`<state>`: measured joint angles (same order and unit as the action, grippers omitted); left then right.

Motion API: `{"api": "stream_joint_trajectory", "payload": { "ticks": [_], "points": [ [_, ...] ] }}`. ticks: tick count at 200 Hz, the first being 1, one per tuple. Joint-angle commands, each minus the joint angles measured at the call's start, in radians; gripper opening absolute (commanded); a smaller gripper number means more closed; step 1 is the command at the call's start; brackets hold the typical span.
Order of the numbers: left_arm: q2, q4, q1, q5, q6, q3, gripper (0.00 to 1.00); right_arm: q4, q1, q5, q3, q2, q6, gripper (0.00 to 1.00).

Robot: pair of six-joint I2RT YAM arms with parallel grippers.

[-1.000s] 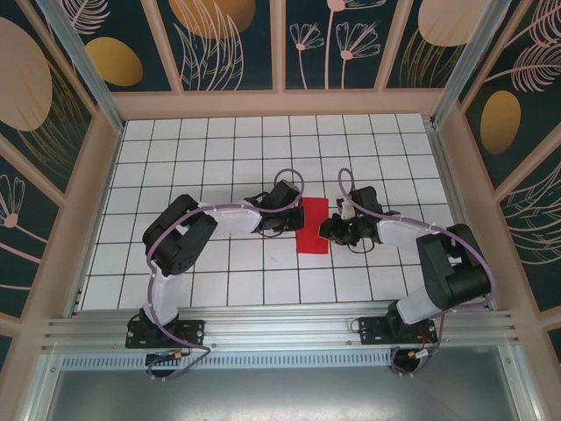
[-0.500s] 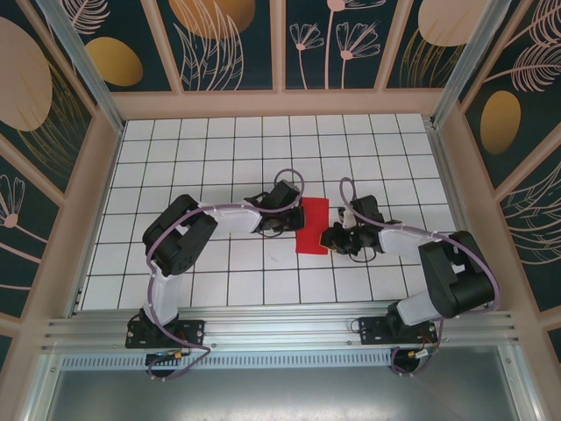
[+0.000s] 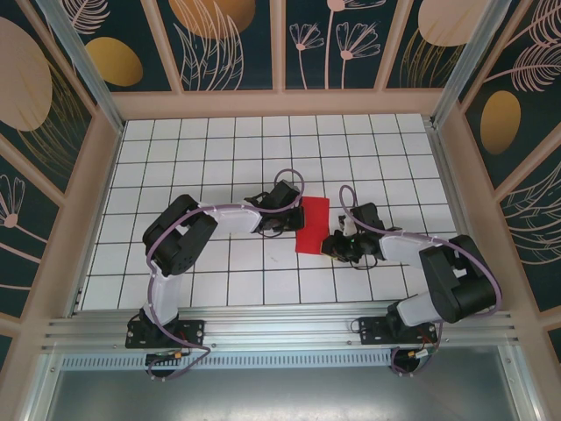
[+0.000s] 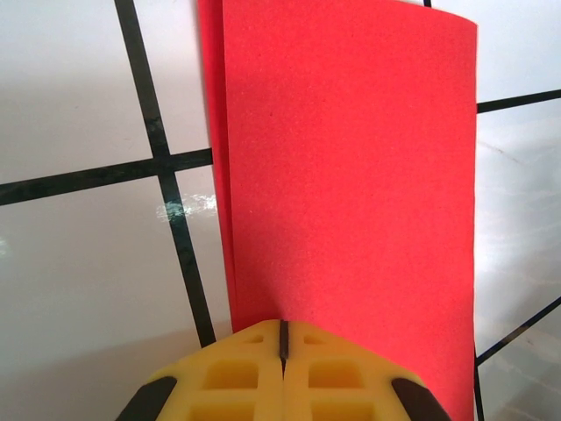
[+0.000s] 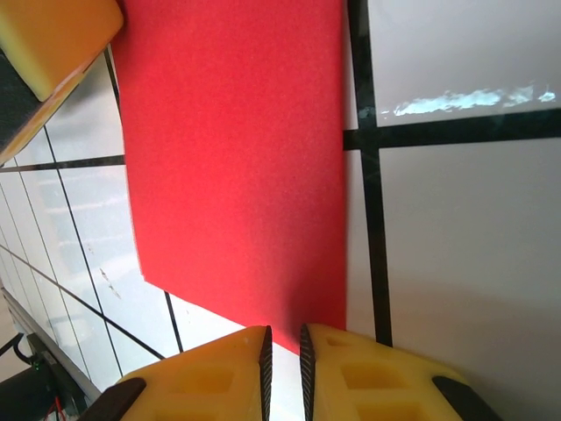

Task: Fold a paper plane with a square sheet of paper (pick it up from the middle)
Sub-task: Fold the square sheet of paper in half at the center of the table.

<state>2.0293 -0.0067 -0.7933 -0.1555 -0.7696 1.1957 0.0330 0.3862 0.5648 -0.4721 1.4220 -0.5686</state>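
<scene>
Tiled table (image 3: 219,149): lying open across the far half, 10 through 2 o'clock. Red paper (image 3: 313,224): left gripper (image 3: 292,219) crowding it at 9, right gripper (image 3: 333,244) crowding it at 4.

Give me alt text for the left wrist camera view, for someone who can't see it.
Red paper, folded in two layers, lies on a white table with black grid lines. The left hand is shut at the paper's near edge, its yellow fingers pressed together.
</scene>
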Motion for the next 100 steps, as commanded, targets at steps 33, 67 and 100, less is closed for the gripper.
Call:
{"api": "stream_joint_trajectory", "payload": {
  "ticks": [33, 67, 100],
  "points": [
    [-0.054, -0.136, -0.003, 0.015, 0.021, -0.014, 0.02, 0.136, -0.044, -0.172, -0.112, -0.094, 0.022, 0.23],
    [-0.183, -0.102, -0.003, 0.033, 0.011, -0.029, 0.17, 0.168, -0.067, -0.245, -0.187, -0.051, 0.035, 0.25],
    [-0.275, -0.047, 0.005, 0.059, -0.020, -0.108, 0.31, 0.177, -0.045, -0.282, -0.248, 0.003, 0.061, 0.27]
  ]
}}
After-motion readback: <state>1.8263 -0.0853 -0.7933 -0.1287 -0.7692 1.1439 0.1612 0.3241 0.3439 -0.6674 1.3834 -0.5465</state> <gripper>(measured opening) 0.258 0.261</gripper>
